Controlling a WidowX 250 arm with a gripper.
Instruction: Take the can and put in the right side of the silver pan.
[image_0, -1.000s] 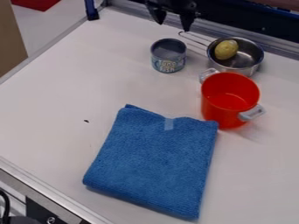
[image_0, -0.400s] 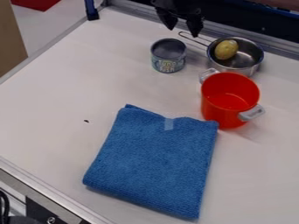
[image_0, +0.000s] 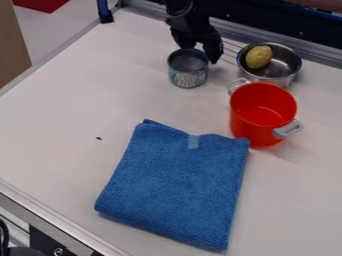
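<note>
At the top centre the black gripper (image_0: 199, 54) is lowered to the rear rim of the can, its fingers spread apart, one behind the can and the other by its right rear side. The grey can (image_0: 188, 79) with a printed label stands upright on the table. To its right is the silver pan (image_0: 286, 77), holding a yellow potato-like item (image_0: 258, 57) on the left side of its bowl. Part of the pan's handle is hidden behind the gripper.
A red pot (image_0: 257, 131) with grey handles stands just in front of the silver pan. The folded blue towel (image_0: 175, 185) lies on the white table (image_0: 60, 130) at the front centre. A metal rail (image_0: 320, 56) runs along the back edge.
The gripper has come down and forward from the back edge to the can. The can has shifted slightly toward the front and left.
</note>
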